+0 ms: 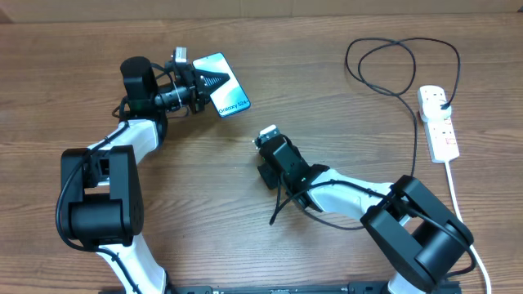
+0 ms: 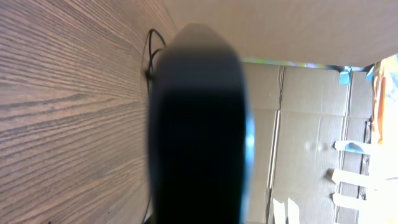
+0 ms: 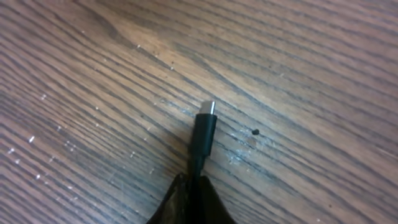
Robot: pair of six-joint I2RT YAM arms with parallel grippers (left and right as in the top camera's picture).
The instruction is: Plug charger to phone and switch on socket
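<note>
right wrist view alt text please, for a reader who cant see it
The charger sits centre, its small metal-tipped plug pointing up the frame, its black cable pinched in the right end effector at the bottom edge. A wooden table lies behind.

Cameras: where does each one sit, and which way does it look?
Overhead: above the table, looking straight down; left arm and right arm show, left tool holding the phone; socket too.
Left wrist: on the left arm, tipped sideways toward cardboard boxes; a dark blur, likely the phone, fills the middle.
Right wrist: on the right arm, looking down at wood; right tool pinches the charger.
Shared: overhead and right wrist both show the charger.
</note>
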